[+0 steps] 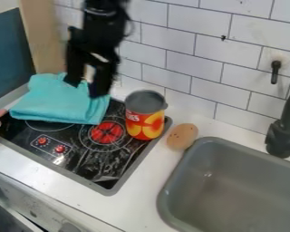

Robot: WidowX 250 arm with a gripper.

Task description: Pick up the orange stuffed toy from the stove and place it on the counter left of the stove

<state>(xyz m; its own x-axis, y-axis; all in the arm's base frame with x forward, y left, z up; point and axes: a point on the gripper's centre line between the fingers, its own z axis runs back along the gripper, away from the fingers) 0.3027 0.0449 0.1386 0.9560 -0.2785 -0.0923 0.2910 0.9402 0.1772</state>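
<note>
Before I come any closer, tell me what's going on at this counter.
A black robot arm hangs over the stovetop, its open pincer at the folded turquoise towel. It seems to hold nothing; whether it touches the towel, I can't tell. The red-and-yellow can stands upright on the right side of the stovetop, and a toy potato lies on the counter beside the gray sink.

My black gripper point(85, 89) hangs, fingers apart, over a folded turquoise cloth point(53, 105) on the black stovetop point(90, 164). Beside the cloth stands a red-and-yellow can point(144, 118); a tan, spotted oval object point(182, 136) lies between can and grey sink point(166, 199).
</note>
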